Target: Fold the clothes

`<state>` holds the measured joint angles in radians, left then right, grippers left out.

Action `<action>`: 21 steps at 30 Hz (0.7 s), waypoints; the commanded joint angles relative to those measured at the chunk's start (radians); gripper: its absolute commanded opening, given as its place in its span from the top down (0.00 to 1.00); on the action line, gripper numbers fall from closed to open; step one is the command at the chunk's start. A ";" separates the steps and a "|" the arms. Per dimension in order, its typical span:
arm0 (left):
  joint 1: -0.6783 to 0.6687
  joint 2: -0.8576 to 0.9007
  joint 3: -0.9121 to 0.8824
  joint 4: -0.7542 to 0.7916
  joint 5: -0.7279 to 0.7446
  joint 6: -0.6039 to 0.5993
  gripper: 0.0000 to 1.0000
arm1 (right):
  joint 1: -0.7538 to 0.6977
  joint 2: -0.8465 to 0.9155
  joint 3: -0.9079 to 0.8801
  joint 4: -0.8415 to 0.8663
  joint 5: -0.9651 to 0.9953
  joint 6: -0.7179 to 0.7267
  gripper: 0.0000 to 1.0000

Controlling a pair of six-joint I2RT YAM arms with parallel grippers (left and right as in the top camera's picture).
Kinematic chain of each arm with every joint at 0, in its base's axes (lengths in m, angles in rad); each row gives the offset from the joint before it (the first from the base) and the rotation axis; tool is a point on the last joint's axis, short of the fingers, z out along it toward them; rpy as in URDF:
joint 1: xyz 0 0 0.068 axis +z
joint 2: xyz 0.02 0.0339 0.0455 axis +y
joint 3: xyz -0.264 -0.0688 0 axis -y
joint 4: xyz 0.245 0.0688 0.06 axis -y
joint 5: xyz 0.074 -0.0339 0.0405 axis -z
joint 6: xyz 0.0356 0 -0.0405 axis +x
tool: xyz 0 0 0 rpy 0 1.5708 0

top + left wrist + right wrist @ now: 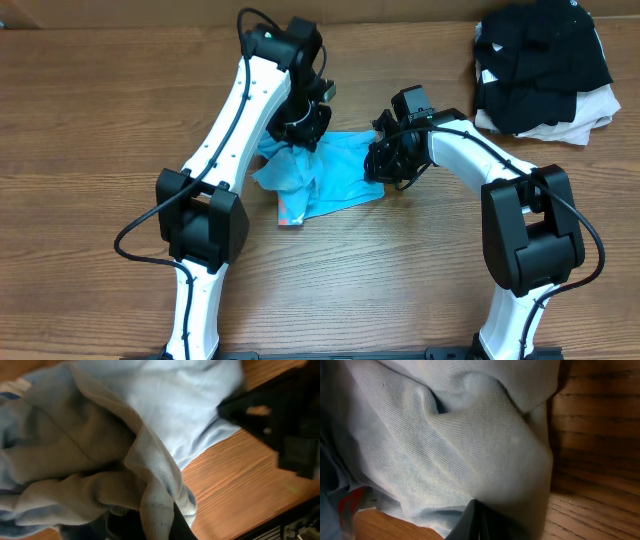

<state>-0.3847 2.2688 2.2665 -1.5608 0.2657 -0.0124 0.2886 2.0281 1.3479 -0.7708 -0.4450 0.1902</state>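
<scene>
- While the light blue T-shirt [335,175] lies crumpled at the middle of the worktop [100,120], it sits directly between the two arms, so neither has to reach for it.
- The left gripper [300,132] is closed narrow on a bunched fold at the shirt's upper left. Its wrist view shows a thick ridge of cloth pinched at the fingers.
- The right gripper [383,160] is likewise clamped on the shirt's right edge. Its wrist view shows thin cloth draped over and around the fingertip.
- The relation that matters is that the heap's long axis runs left to right across the worktop, from one gripper to the other. A loose tail with red lettering [290,212] trails toward the near left.
- By my reading, drawing the two holds apart along that axis would spread the cloth flat before any fold. The left arm holds the thicker wad, so its side is likelier to stay tangled.
- The pile of black garments [540,60] lies well apart at the far right corner, clear of both arms.
</scene>
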 commanded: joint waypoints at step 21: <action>-0.085 0.000 -0.037 0.180 0.130 -0.023 0.27 | -0.005 -0.018 -0.006 -0.003 -0.002 0.005 0.96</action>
<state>-0.4648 2.2688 2.2627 -1.3930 0.3702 -0.0257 0.2882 2.0281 1.3479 -0.7784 -0.4450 0.1902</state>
